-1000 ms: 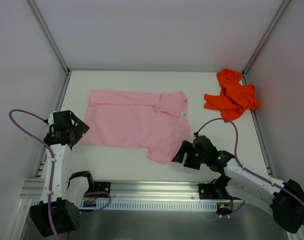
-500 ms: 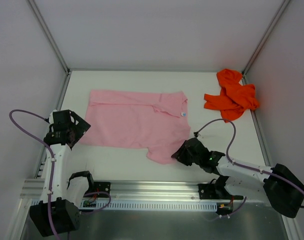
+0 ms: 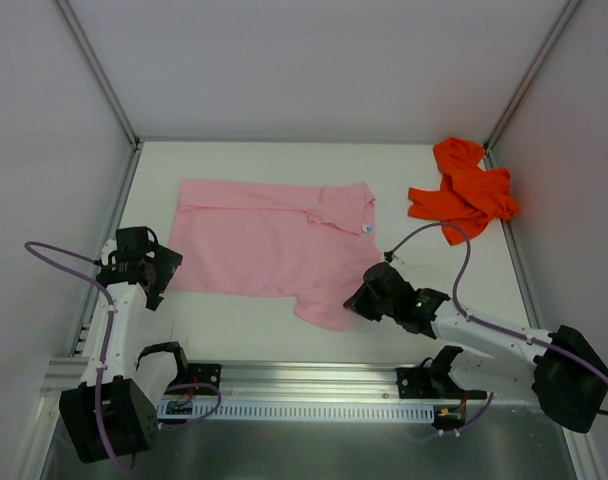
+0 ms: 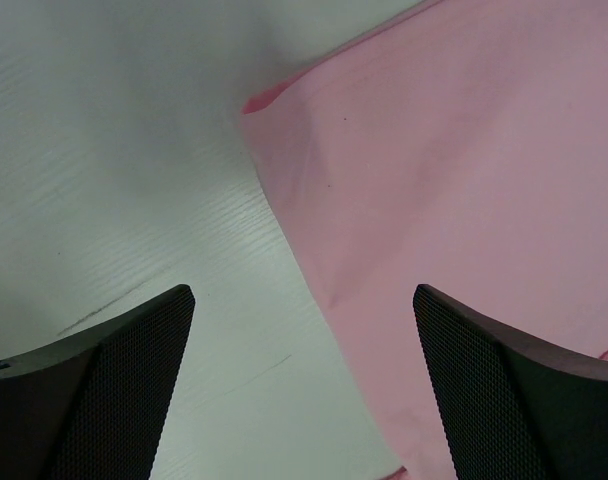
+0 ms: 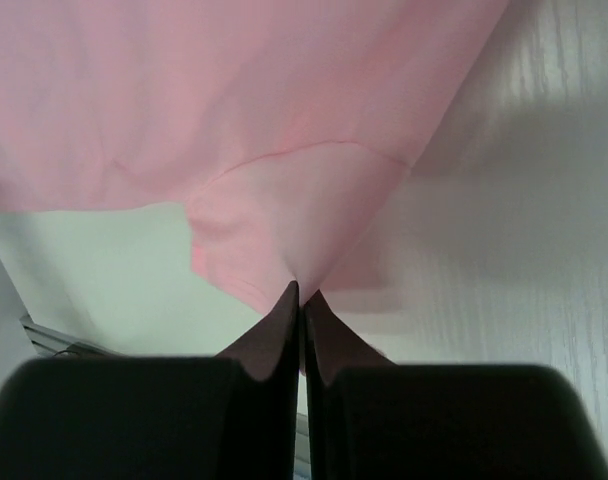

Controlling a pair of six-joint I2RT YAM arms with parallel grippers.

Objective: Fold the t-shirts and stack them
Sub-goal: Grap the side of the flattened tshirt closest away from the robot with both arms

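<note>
Entry: we are seeing the pink t-shirt (image 3: 269, 240) lying spread flat on the white table (image 3: 284, 165), left of centre, with one sleeve pointing toward the near edge. The right gripper (image 5: 302, 292) is pinching the edge of that near sleeve, its fingers pressed together on the cloth. The left gripper (image 4: 302, 295) is sitting at the shirt's near-left corner with fingers spread wide, gripping nothing. The orange t-shirt (image 3: 464, 190) is lying crumpled in the far right corner, well apart from the pink one.
</note>
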